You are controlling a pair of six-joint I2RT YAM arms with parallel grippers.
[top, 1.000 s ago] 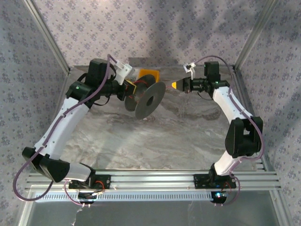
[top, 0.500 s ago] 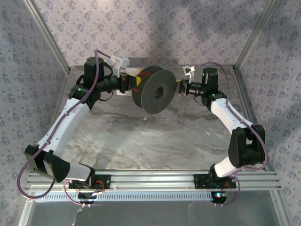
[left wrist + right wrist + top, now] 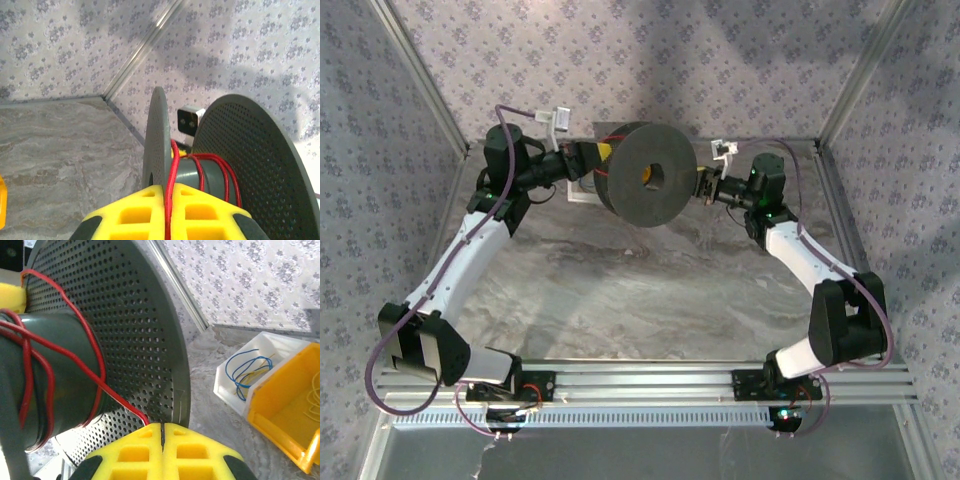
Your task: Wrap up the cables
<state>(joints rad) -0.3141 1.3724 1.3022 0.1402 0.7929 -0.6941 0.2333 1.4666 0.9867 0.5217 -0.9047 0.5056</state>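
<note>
- Your workspace is a grey marbled tabletop [image 3: 650,300], walled in by floral-patterned cloth [image 3: 650,60] with aluminium posts at the corners.
- From above, a dark grey perforated round spool [image 3: 650,185] sits at 12 o'clock over the table. It lies between your two arms, with one flat flange turned toward the camera.
- The thin red wire [image 3: 171,165] is on that spool. Several turns lie around the hub between the flanges, and one strand crosses the inner face of a flange.
- Your left gripper [image 3: 600,156] meets the spool at its 9 o'clock. Its yellow fingers [image 3: 140,215] are pressed together on the edge of a flange, and a red strand runs down their seam.
- Your right gripper [image 3: 700,186] is at the spool's 3 o'clock. Its yellow fingers [image 3: 132,455] are pressed together, pinching the red wire where it enters the seam.
- In your right wrist view, at 3 o'clock, a white plastic bin [image 3: 227,382] holds a loop of blue wire [image 3: 240,371]. It touches a yellow plastic bin [image 3: 280,395].
</note>
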